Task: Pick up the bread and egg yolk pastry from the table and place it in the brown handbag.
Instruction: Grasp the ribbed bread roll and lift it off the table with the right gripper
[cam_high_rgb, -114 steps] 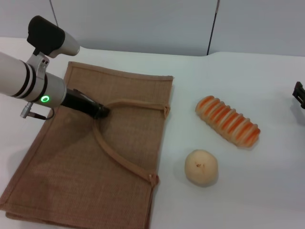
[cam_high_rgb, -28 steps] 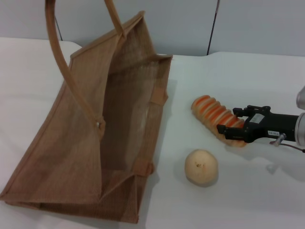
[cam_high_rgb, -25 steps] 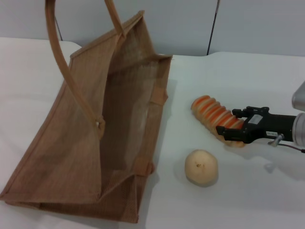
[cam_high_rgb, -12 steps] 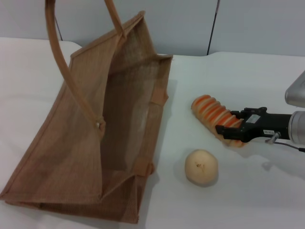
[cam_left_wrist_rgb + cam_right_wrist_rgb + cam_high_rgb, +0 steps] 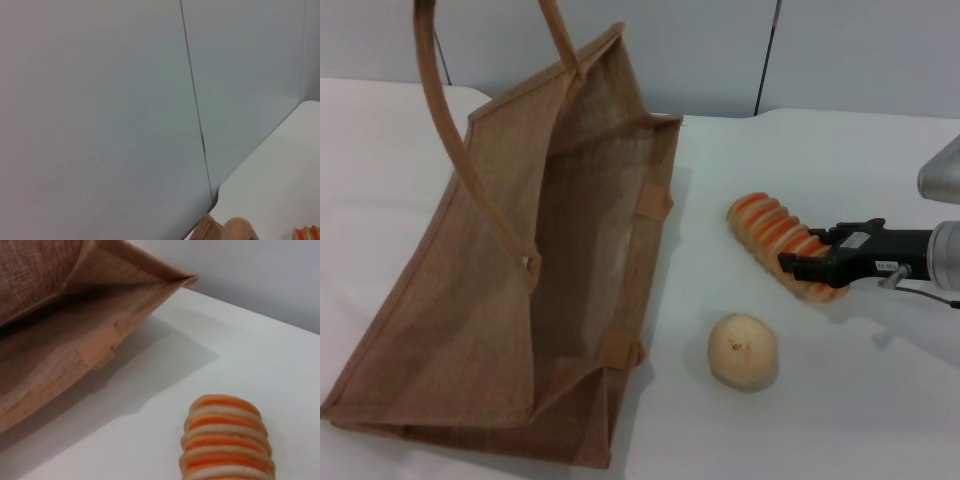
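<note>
The bread (image 5: 782, 250) lies on the white table (image 5: 800, 420) to the right of the brown handbag (image 5: 520, 290), running diagonally from far-left to near-right, and the right gripper (image 5: 807, 268) reaches in from the right with its black fingers closing around the loaf's near-right end. The egg yolk pastry (image 5: 742, 350) sits free on the table, nearer than the loaf and to the right of the bag. The bag is held up by its handles (image 5: 450, 130), which run out of sight at the top; the left gripper is not visible. The loaf looks light and soft, likely to dent, so a gentle squeeze across its ridged width seems best. The round pastry looks crumbly and prone to rolling, wanting a centred grip.
</note>
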